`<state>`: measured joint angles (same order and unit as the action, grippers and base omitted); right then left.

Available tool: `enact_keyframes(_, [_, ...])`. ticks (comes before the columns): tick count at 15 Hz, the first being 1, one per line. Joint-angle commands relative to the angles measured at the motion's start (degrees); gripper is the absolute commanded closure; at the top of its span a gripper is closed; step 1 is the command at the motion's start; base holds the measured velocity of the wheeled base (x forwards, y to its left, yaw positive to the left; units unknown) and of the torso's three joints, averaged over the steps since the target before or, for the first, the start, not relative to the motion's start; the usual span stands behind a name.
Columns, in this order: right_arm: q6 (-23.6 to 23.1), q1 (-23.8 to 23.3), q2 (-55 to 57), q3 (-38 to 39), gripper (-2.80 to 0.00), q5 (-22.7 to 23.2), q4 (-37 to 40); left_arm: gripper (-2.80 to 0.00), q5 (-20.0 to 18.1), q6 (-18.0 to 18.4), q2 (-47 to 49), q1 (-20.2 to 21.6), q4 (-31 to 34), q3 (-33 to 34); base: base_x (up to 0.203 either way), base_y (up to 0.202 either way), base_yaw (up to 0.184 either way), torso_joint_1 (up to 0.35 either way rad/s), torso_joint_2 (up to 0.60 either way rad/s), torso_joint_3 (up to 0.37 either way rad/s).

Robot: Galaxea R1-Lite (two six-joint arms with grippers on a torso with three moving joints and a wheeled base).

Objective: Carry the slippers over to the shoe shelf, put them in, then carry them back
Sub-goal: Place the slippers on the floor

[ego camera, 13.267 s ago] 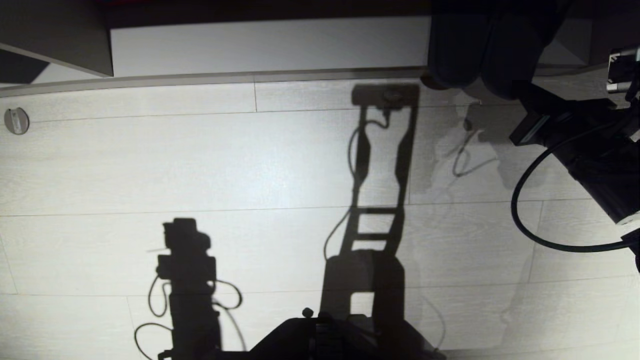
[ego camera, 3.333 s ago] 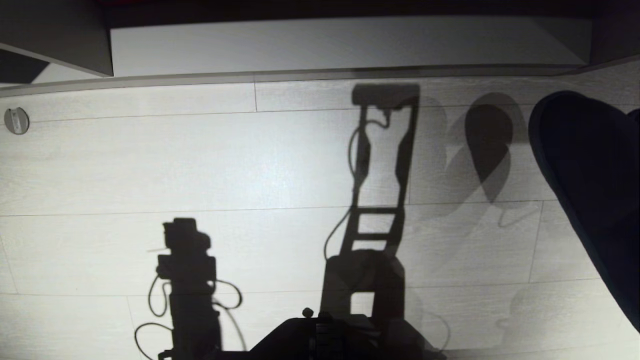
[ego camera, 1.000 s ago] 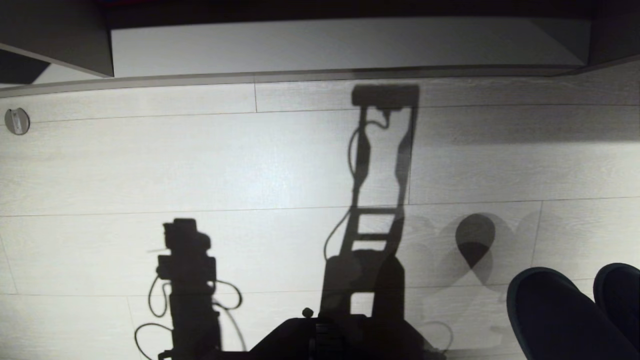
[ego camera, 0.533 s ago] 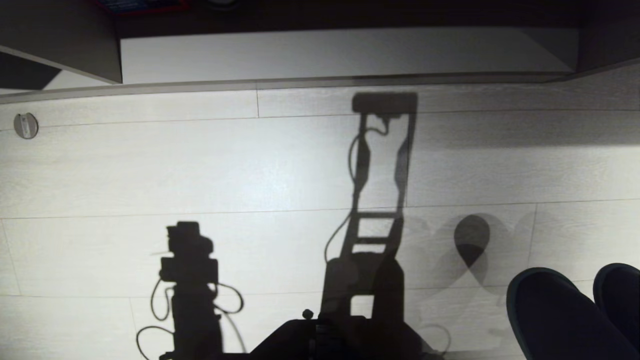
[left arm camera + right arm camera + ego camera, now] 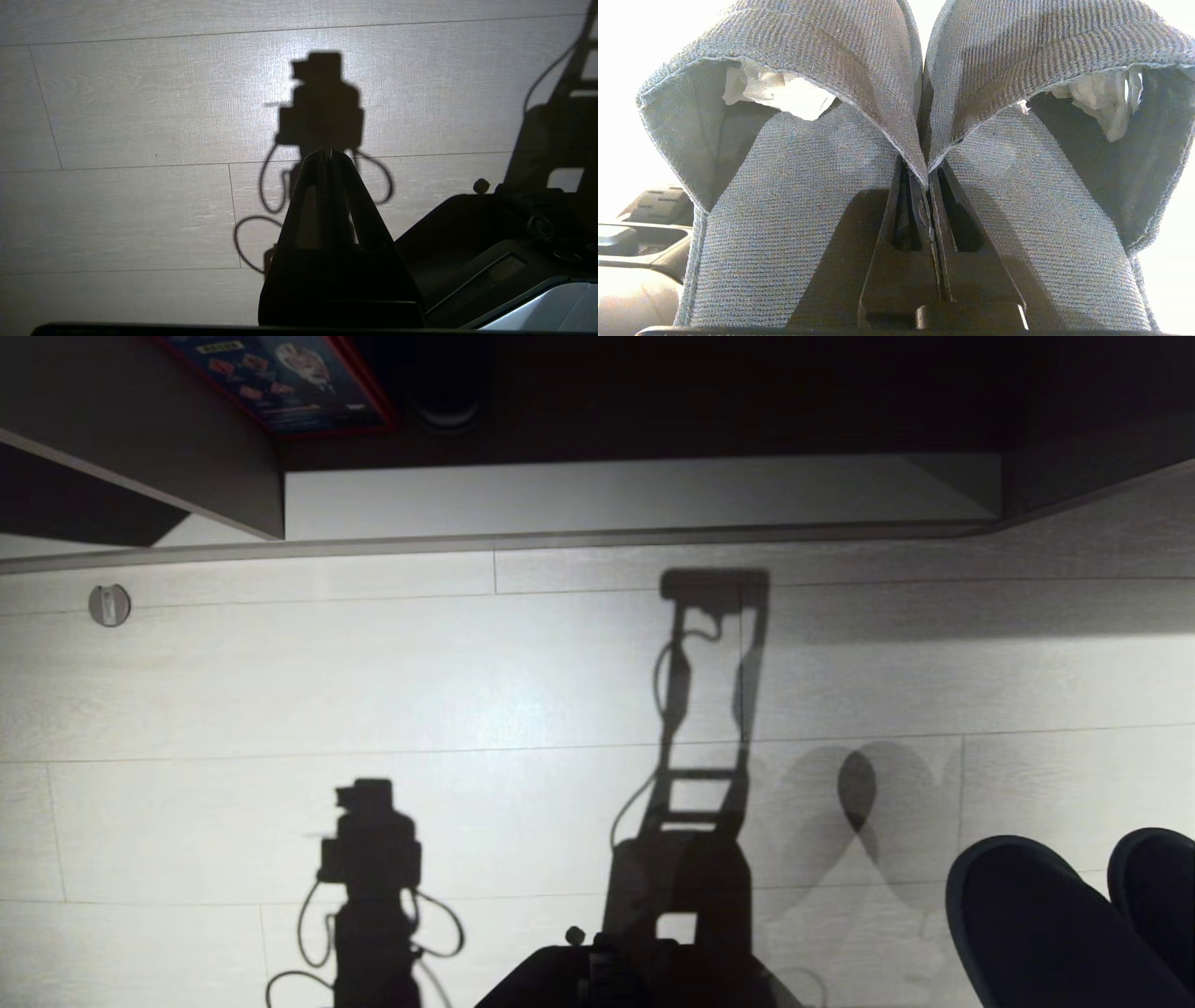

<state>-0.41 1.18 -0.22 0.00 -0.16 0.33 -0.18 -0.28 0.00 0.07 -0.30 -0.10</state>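
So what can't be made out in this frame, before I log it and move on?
- Slippers: head view shows only the two toes; the lower and right edges cut off the rest.
- Right gripper: out of the head view; the right wrist view shows its jaws shut on the slippers' inner edges.
- Shoe shelf: its back lies in darkness.
- Red-framed item: cut off by the top edge, print too small.

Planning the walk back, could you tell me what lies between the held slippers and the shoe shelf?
Bare pale floor only, in the head view, between slippers and shoe shelf.

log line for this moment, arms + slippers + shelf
right gripper: shut on dark slate-blue fabric slippers, pair pinched by inner edges | left gripper: shut, empty, above floor | shoe shelf: red-framed item and dark object on it, ahead
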Motion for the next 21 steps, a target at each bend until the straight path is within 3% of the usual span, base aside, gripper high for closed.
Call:
enact_keyframes(1, [0.0, 0.0, 0.2, 0.0, 0.0, 0.0, 0.0, 0.0, 0.0, -0.1, 0.1, 0.0, 0.0, 0.0, 0.0, 0.0, 0.0, 0.002, 0.0, 0.208])
enact_keyframes(21, [0.0, 0.0, 0.2, 0.0, 0.0, 0.0, 0.0, 0.0, 0.0, 0.1, 0.1, 0.0, 0.0, 0.0, 0.0, 0.0, 0.0, 0.002, 0.0, 0.202])
